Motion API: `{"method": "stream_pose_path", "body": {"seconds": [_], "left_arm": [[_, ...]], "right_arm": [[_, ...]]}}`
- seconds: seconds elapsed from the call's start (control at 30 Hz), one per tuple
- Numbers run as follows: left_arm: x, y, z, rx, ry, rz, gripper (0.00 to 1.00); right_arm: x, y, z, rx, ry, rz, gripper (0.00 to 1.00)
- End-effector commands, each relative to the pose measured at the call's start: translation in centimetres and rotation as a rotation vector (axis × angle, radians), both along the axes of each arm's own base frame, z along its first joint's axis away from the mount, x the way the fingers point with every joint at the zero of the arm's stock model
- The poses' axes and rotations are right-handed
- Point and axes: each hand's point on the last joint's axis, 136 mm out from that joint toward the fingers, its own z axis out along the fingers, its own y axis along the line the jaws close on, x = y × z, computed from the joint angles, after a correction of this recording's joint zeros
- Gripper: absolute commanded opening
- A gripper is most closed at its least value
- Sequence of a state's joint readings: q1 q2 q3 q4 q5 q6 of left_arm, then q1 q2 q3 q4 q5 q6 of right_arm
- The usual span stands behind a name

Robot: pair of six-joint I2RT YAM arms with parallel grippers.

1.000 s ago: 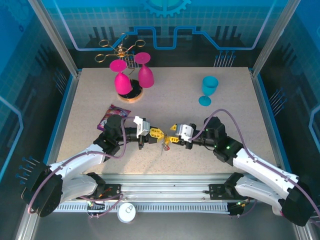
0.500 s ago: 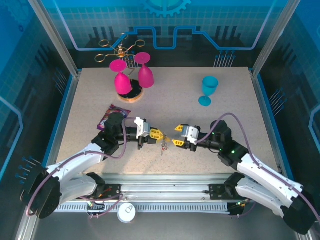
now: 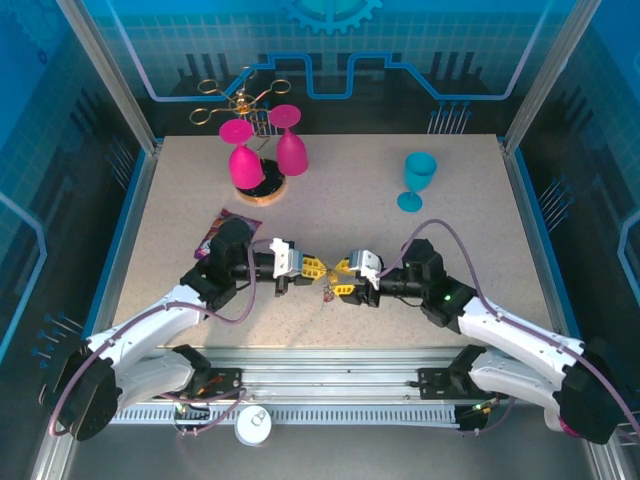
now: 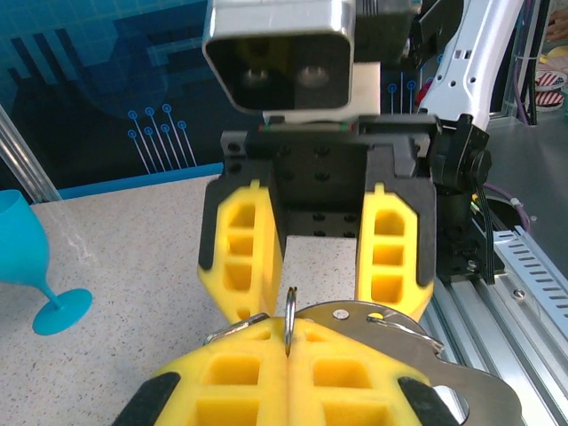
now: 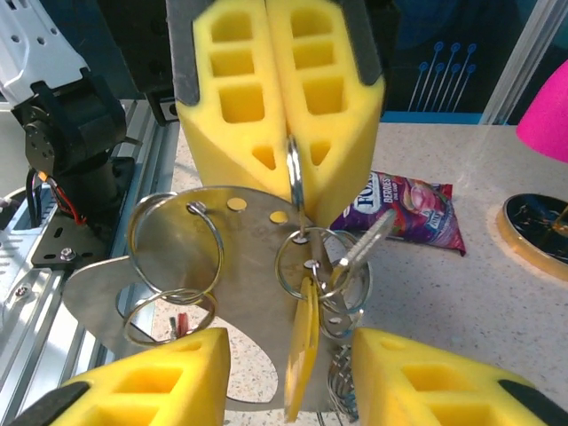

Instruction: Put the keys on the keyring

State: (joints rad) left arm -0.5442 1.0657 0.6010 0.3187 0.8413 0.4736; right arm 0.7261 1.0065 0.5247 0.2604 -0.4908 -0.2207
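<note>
Right claw moved back in close to the left claw, its fingers partly open. Left claw pinched tight on the keyring, a thin metal ring held edge-on above the bench. Yellow-headed key and silver key blade hang from linked rings below, against a metal plate.

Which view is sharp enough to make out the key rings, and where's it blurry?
Right wrist view: key rings and steel plate crisp, its own near fingers soft. Left wrist view: held ring edge-on but sharp. Top view: the bundle too small to resolve.
</note>
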Motion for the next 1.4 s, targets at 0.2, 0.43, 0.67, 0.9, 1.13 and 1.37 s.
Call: {"method": "stream_pose_path", "body": {"seconds": [0.2,0.43,0.67,0.9,1.13,1.37], "left_arm": [[0.7,0.5,1.3,-0.008,-0.078,0.059,0.0],[2.4,1.3,-2.4,0.164,-0.038,0.166,0.0],[3.0,0.8,-3.5,0.205,-0.002,0.177,0.0],[3.3,1.2,-4.1,0.23,0.018,0.21,0.21],[2.8,2.0,-2.6,0.182,-0.018,0.251,0.66],[4.5,5.3,2.3,-0.088,-0.078,0.532,0.88]], "right_arm": [[1.4,0.4,1.3,-0.004,-0.053,-0.07,0.0],[1.1,-1.2,3.2,-0.1,-0.116,-0.1,0.0],[1.1,-0.3,4.2,-0.141,-0.166,-0.09,0.0],[2.3,-0.7,4.9,-0.18,-0.235,-0.163,0.0],[3.5,-1.7,3.8,-0.235,-0.249,-0.239,0.0],[4.7,-0.7,4.2,-0.25,-0.267,-0.247,0.0]]}}
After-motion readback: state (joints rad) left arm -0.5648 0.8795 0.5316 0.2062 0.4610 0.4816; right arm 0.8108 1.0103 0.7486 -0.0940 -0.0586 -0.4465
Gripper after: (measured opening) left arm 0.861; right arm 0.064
